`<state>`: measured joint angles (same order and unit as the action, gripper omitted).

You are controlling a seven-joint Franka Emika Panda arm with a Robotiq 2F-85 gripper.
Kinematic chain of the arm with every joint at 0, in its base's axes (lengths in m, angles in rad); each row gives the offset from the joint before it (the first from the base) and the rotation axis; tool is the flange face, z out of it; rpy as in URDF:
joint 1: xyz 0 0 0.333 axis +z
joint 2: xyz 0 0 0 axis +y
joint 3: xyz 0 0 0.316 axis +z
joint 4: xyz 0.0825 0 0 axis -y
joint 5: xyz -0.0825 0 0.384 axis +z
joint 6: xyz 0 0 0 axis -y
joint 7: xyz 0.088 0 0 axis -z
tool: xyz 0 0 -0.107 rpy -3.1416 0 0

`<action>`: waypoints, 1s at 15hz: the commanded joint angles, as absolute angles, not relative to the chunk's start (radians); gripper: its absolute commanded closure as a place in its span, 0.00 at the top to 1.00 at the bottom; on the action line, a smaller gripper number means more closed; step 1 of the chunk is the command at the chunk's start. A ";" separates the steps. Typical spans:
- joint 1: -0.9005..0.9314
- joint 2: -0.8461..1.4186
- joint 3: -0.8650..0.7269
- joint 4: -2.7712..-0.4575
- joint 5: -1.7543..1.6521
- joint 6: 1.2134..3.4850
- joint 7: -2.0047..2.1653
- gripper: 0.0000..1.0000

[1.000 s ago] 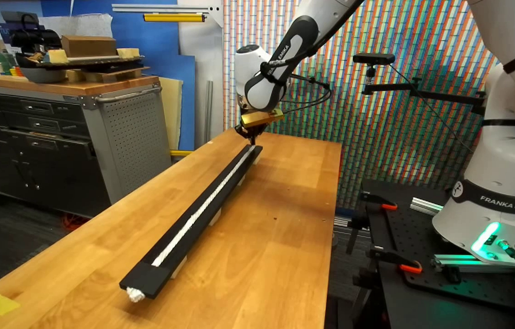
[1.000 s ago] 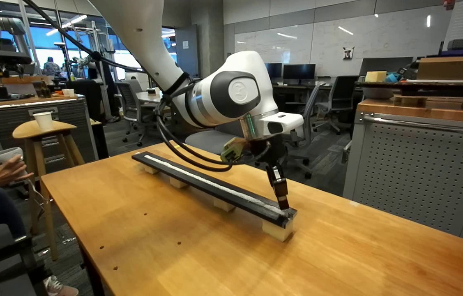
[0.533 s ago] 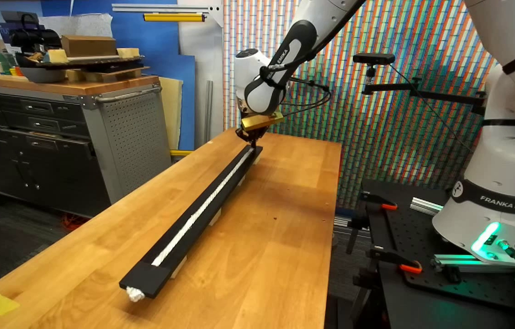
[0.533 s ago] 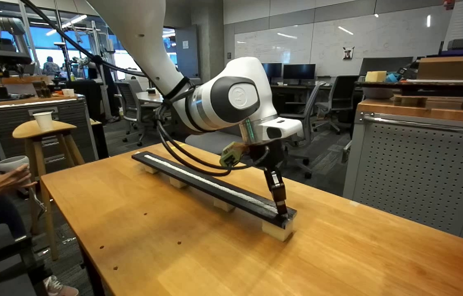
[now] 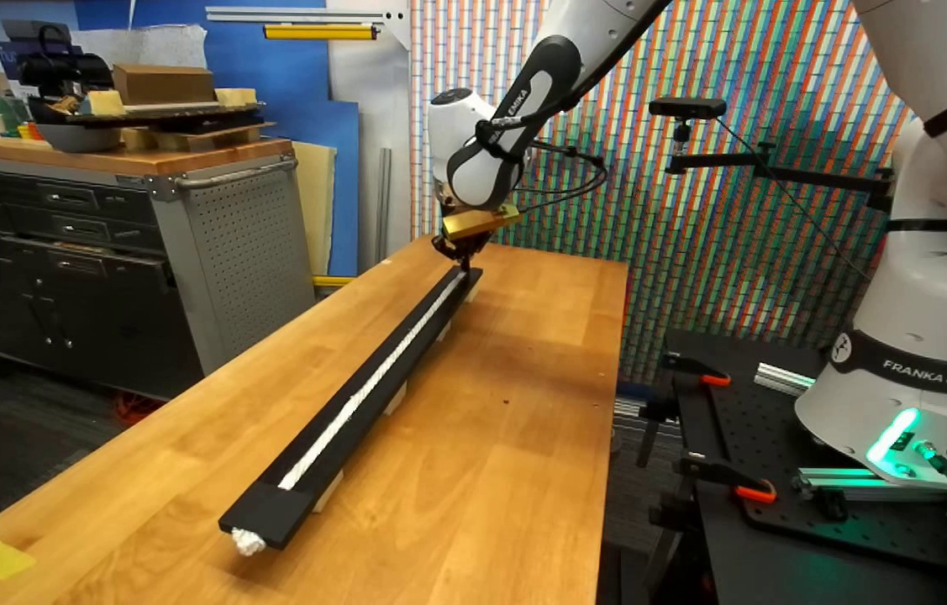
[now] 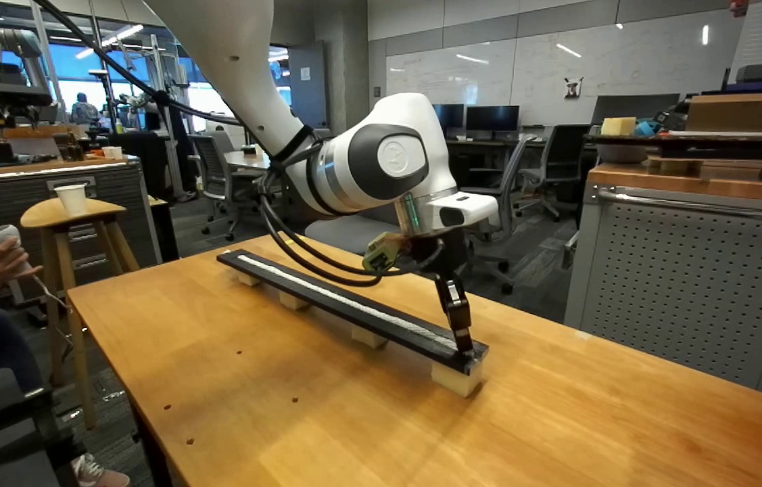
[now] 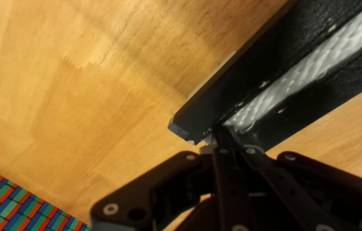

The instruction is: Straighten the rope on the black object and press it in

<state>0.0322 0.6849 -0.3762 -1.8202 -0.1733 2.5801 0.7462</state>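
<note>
Jaws together, your black gripper [image 5: 465, 265] likely seats the white braided rope [image 5: 355, 404] at the long black bar's [image 5: 374, 402] far end.

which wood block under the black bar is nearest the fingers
The end block, below the fingers; the other three blocks stand farther along the bar.

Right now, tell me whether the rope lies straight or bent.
Straight on top of the black bar: both exterior views show the rope in one line there. Beneath the gripper, cannot tell.
</note>
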 commanded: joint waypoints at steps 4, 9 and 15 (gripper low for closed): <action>0.104 0.619 -0.393 -1.889 -0.202 2.654 0.772 0.00; 0.160 0.579 -0.403 -1.937 -0.228 2.635 0.798 0.00; 0.193 0.526 -0.407 -1.992 -0.273 2.621 0.821 0.00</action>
